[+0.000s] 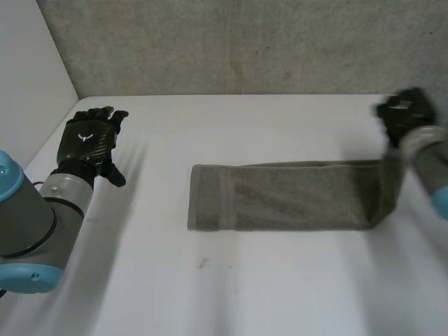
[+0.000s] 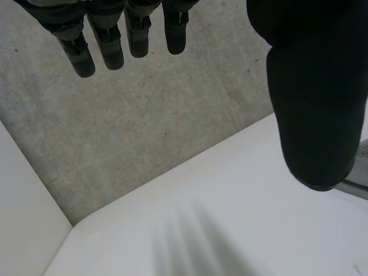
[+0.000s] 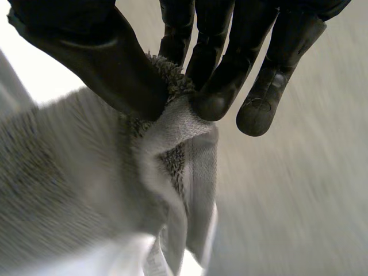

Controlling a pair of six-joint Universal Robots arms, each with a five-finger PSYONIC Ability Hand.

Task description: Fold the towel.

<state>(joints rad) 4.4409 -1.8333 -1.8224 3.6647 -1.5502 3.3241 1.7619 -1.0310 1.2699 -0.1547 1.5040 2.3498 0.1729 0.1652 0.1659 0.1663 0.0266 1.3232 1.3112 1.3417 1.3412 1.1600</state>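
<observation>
The towel (image 1: 280, 196) lies on the table (image 1: 210, 294) as a long narrow band. We see the right hand (image 1: 404, 113) pinching its raised right end, and the left hand (image 1: 89, 140) idle at far left, fingers (image 2: 112, 49) straight and spread. Crosswise folds remain, we judge.

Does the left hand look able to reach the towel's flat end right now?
Probably yes: the left hand is open and holds nothing, with only table between it and that end of the towel. The right hand pinches the other end.

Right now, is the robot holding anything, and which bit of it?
The right hand pinches the towel by one end; the left hand holds nothing.
</observation>
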